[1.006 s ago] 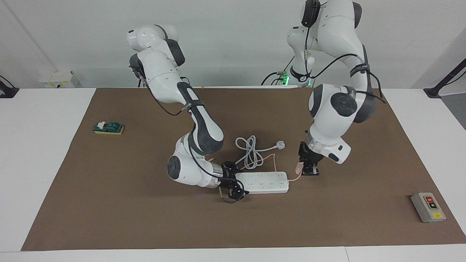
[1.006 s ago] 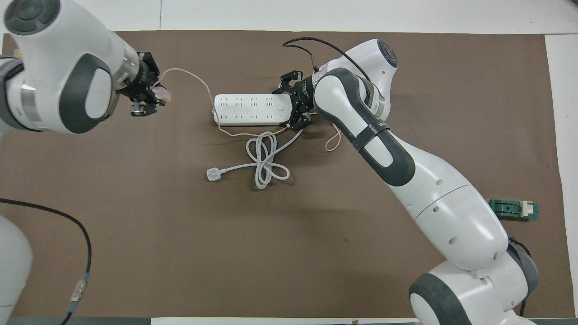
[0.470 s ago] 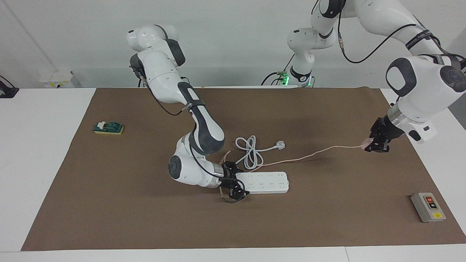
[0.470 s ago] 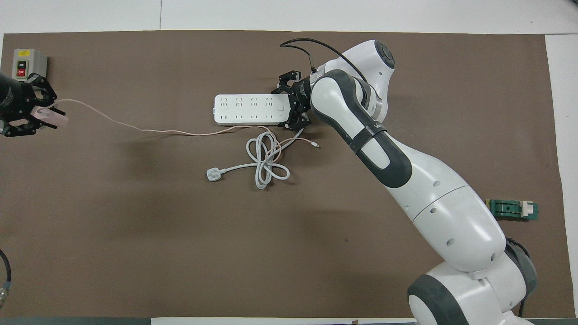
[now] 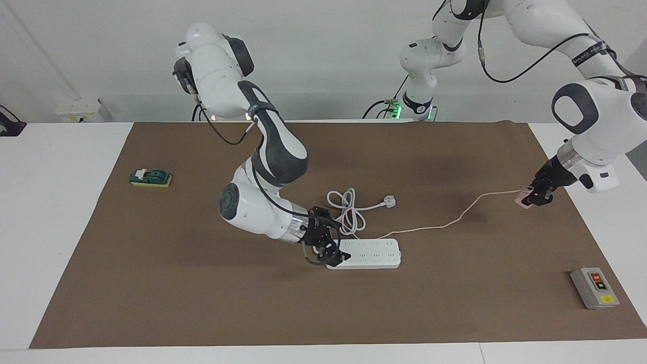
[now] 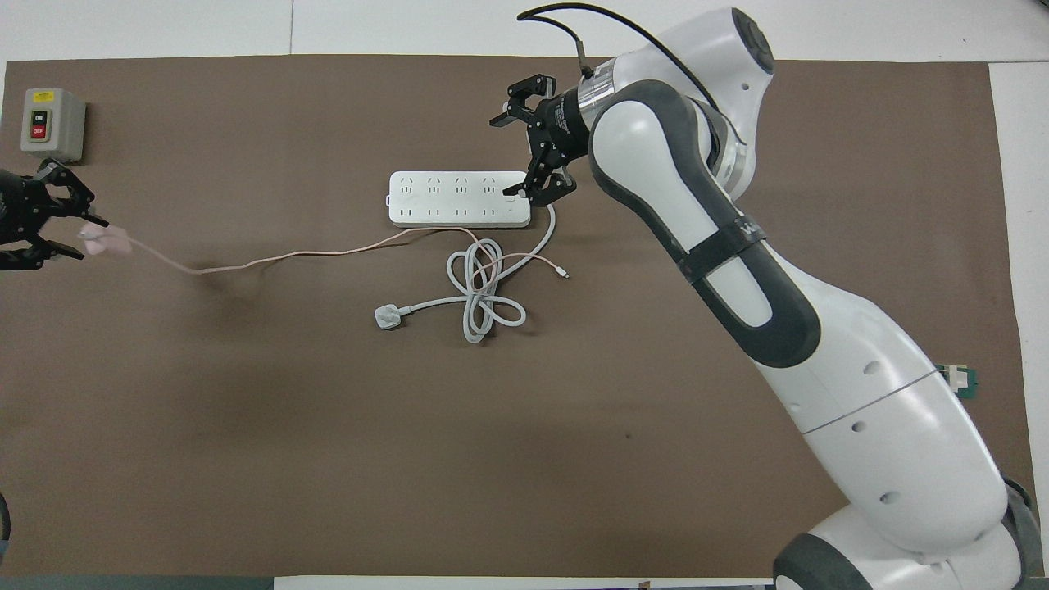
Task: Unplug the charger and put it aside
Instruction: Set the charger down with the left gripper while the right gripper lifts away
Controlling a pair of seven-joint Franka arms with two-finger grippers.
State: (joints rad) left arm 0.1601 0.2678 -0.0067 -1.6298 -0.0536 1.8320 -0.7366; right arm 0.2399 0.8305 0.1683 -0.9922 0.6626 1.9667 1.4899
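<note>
Left gripper (image 5: 537,198) releases the pink charger (image 5: 523,196) low over the desk's (image 5: 202,303) left-arm end; right gripper (image 5: 331,251), released, hovers over the power strip's (image 5: 371,253) end.

1. The green block (image 6: 960,380) is mostly hidden by the right arm in the overhead view.
2. The left gripper (image 6: 57,220) is cut off by the overhead view's edge.

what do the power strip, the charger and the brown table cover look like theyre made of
Power strip: likely hard plastic, smooth white moulded shell with crisp socket slots. Charger, leaving the left claw: probably matte pale pink plastic, with a thin flexible cable. Brown cover: matte and flat, perhaps paper or thin felt; hard to tell.
</note>
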